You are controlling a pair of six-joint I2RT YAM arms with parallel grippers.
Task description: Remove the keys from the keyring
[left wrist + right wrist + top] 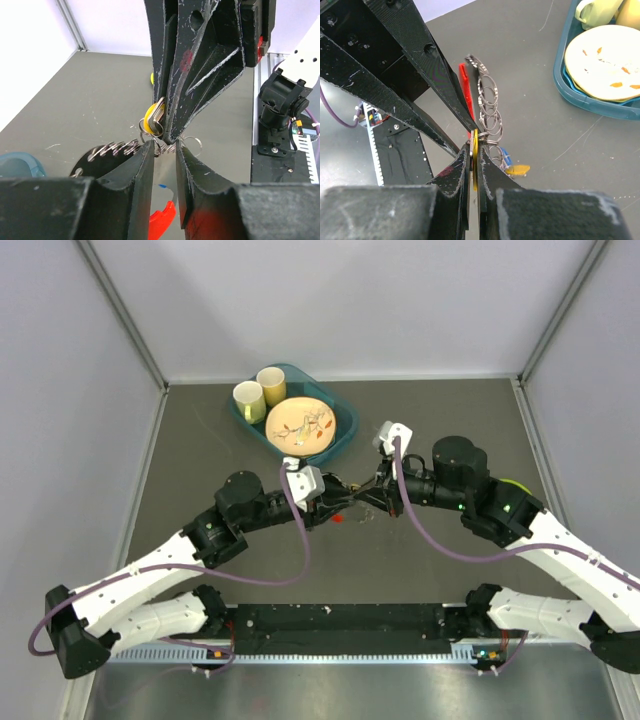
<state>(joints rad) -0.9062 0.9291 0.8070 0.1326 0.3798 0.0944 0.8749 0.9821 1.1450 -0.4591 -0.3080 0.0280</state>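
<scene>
Centrally, the right gripper [475, 155] is seen pressed shut on a yellow-headed key [152, 119], whose flat head is clamped edge-on between the two fingers. The left gripper [164, 150] is met tip to tip; its jaws are drawn narrow, and the thin wire of the keyring [161, 148] is between their ends, not yet pinched, touching the held key.

From that ring a chain of split rings [489, 100] is strung away. The red clip [163, 219] is seen under the left fingers, on the side of the grip turned away from the teal tray [559, 75]. A blue-headed key [505, 154] and a second yellow-headed key [518, 170] are found just beside the grip, on its side toward the tray; whether they hang or rest cannot be told.

Both grippers are held over the dark table [430, 420], just off the tray's near edge. Inside the tray, a patterned plate [300, 425] and two yellowish cups [249, 395] are kept.
</scene>
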